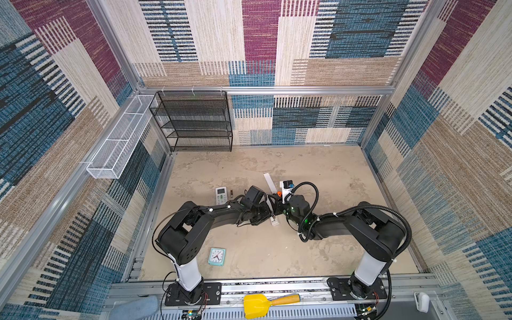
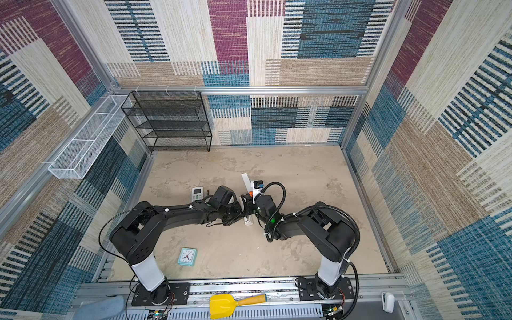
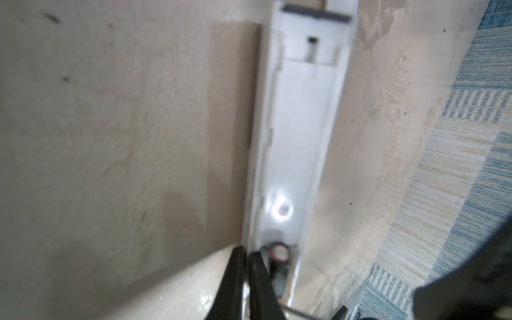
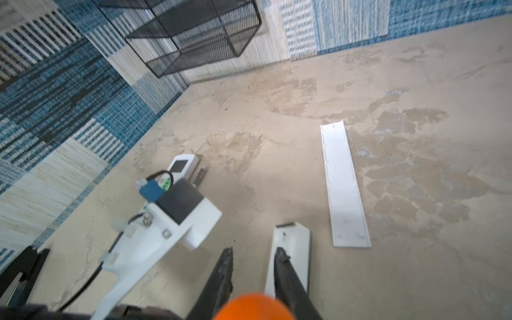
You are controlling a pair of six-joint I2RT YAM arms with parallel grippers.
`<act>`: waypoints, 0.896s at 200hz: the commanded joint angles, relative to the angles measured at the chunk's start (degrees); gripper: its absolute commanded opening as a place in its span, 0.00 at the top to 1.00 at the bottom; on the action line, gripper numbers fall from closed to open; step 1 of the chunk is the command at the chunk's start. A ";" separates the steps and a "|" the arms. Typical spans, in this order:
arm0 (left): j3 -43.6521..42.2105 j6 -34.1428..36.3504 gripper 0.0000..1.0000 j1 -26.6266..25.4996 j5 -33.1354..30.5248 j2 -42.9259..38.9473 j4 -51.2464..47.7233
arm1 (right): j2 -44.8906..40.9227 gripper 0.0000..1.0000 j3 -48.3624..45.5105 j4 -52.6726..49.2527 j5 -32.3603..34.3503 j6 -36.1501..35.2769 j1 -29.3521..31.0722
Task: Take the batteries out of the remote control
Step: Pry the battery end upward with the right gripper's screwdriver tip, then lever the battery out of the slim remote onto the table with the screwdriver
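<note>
The long white remote control (image 3: 297, 133) lies back-up with its compartment open and mostly bare; in both top views only its end (image 1: 274, 221) (image 2: 248, 220) shows under the two wrists. One dark battery (image 3: 280, 253) with a pale end sits at the compartment's near end. My left gripper (image 3: 246, 250) is closed thinly over the remote's side wall, right beside that battery. My right gripper (image 4: 254, 252) is shut on the orange-handled screwdriver (image 4: 253, 306), whose thin shaft (image 3: 293, 311) reaches toward the compartment. Another dark battery (image 4: 201, 177) lies on the floor.
The detached white cover (image 4: 345, 188) lies beyond the remote. A small white remote with a screen (image 1: 221, 195) sits just behind my left forearm, the loose battery beside it. A teal clock (image 1: 217, 256) lies near the front, a black mesh shelf (image 1: 194, 122) at the back wall.
</note>
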 commanded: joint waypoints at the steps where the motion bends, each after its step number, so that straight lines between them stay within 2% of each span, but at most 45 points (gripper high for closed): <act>1: -0.08 -0.62 0.86 0.12 -0.90 -0.85 2.01 | -1.01 1.00 0.45 -4.12 -0.35 -0.60 0.14; 30: 0.21 0.42 0.78 0.26 -0.55 -1.45 2.22 | -0.61 1.00 1.39 -5.60 -0.04 -1.10 0.05; 64: -0.01 1.43 0.76 0.48 -0.39 -2.41 1.80 | -0.48 1.00 2.14 -7.32 0.23 -1.49 0.06; 151: -4.04 2.60 0.76 1.26 -0.32 -7.18 2.13 | -5.27 1.00 5.62 -12.60 -0.21 -3.45 -0.17; 179: -6.09 2.67 0.83 1.06 1.17 -7.55 2.63 | -5.00 1.00 6.27 -13.23 0.16 -3.83 -0.80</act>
